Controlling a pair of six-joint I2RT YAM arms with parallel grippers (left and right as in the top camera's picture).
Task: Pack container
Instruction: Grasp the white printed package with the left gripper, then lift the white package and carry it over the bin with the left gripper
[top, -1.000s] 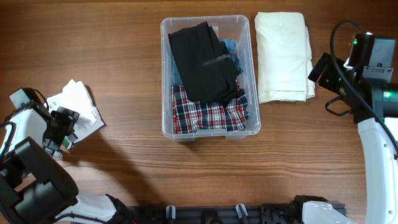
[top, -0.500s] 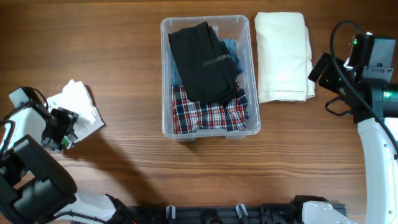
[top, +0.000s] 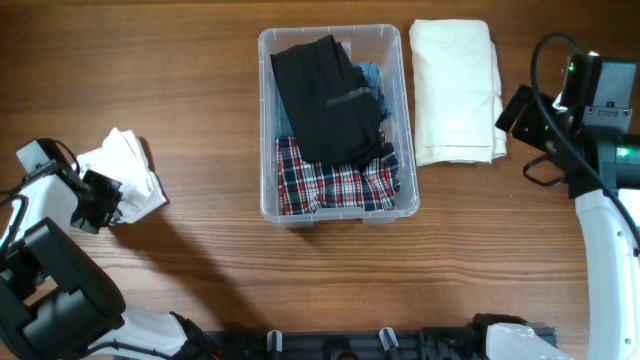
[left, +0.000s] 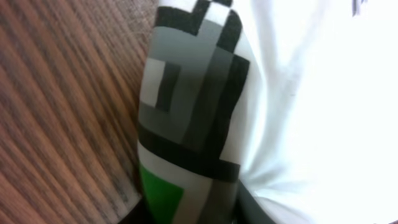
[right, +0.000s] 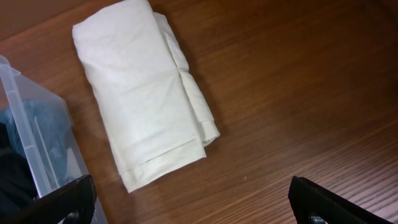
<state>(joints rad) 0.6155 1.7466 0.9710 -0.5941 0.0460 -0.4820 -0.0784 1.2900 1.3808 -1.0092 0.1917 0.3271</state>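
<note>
Container: clear plastic bin, upright and open-topped, at mid-bench toward the far edge, long sides running front to back.
Contents: black garment on top over the far and middle part; plaid garment filling the near end; blue fabric peeping out by the right wall.
Right edge: folded cream cloth just beside the right wall, parallel to it, parted by a narrow strip of bench.
Left edge: broad stretch of bare wood, then a crumpled white garment well apart from the bin.
Near edge: wide open band of wood across the whole front.
Right arm: up along the right side, wrist held above the bench just beside the cream cloth's right edge, camera taking in the cloth and the bin's corner.
Right jaws: spread wide, nothing between them.
Left arm: at the left edge, wrist low and turned toward the white garment.
Left jaws: at the garment's near-left edge; wrist view filled by white fabric with a grey, black and green checked patch against it; cannot tell whether closed on the cloth.
</note>
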